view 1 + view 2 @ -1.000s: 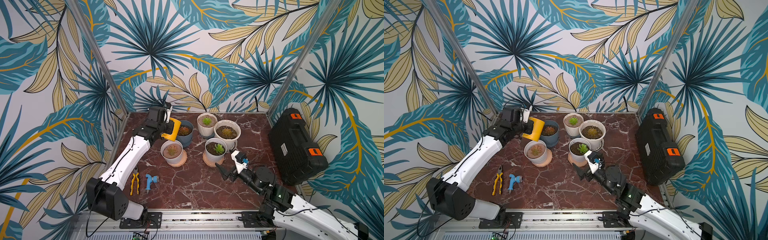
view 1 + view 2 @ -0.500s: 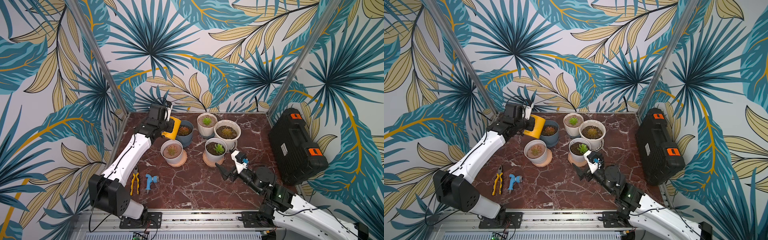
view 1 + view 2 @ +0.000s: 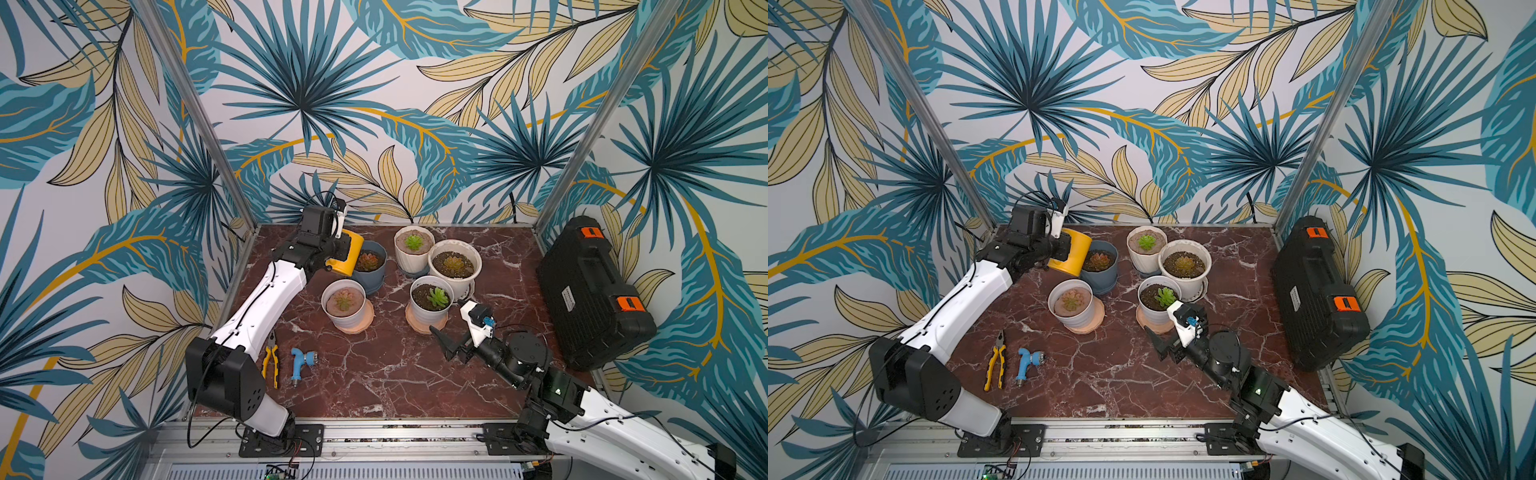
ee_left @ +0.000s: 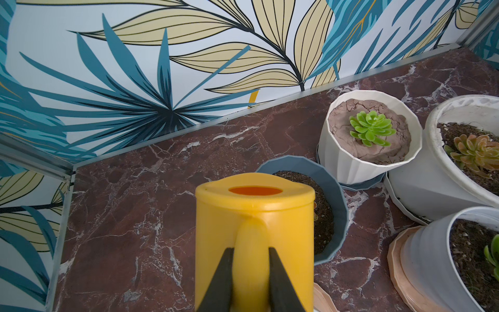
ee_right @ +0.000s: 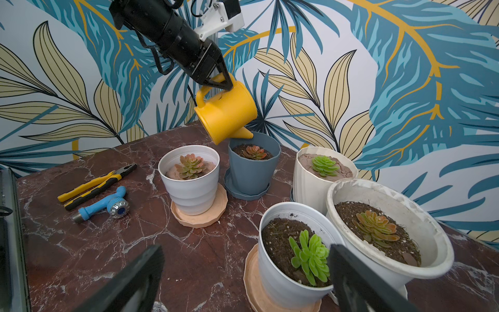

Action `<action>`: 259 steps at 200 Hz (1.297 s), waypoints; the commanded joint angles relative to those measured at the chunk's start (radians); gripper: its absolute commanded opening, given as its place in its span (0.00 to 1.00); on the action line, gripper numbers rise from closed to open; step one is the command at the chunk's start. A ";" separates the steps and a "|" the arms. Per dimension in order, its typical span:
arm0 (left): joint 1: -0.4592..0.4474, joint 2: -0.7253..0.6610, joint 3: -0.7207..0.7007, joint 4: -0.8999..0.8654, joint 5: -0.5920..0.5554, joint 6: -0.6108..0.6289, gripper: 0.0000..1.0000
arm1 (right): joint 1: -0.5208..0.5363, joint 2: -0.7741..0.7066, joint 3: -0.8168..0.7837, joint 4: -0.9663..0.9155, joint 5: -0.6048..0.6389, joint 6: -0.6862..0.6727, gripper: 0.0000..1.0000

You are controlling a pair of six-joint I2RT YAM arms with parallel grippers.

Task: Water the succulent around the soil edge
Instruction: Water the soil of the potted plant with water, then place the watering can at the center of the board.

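Pinching the curved handle of the smooth yellow plastic watering can [image 5: 226, 113], my left gripper [image 4: 249, 251] is nearly closed; the can tilts, its stubby spout [image 5: 244, 133] just above the rim of the faceted blue-grey pot [image 5: 253, 173]; inside, the reddish rosette succulent [image 5: 253, 152] sits in dark crumbly soil; my right gripper [image 5: 245, 250] gapes wide, holding nothing, above the veined marble table [image 3: 374, 374].

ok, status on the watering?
Left hand shut on yellow watering can handle. Can tipped, spout above soil edge of blue pot; no water visible. Right hand open, empty. Nothing in the way.
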State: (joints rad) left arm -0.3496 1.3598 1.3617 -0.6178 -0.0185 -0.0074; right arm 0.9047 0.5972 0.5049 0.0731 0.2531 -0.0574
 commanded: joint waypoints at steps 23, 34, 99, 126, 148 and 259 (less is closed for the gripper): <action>0.012 -0.009 -0.013 0.041 -0.005 0.007 0.00 | 0.002 -0.002 0.010 0.001 -0.006 -0.007 0.99; 0.015 -0.011 -0.009 0.041 -0.013 0.010 0.00 | 0.003 -0.002 0.009 0.001 -0.006 -0.007 1.00; 0.042 -0.016 0.006 0.050 -0.025 0.016 0.00 | 0.002 0.000 0.010 0.003 -0.006 -0.006 1.00; 0.046 -0.005 0.007 0.057 -0.026 0.015 0.00 | 0.002 -0.001 0.010 0.003 -0.006 -0.007 1.00; 0.049 0.007 0.010 0.058 -0.027 0.018 0.00 | 0.002 0.000 0.011 0.002 -0.004 -0.008 1.00; 0.065 0.097 0.075 0.078 -0.040 0.033 0.00 | 0.002 -0.001 0.011 0.003 0.000 -0.009 0.99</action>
State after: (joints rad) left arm -0.2981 1.4376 1.3819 -0.5495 -0.0448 0.0113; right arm 0.9047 0.5976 0.5049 0.0731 0.2535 -0.0574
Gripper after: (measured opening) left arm 0.198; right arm 0.995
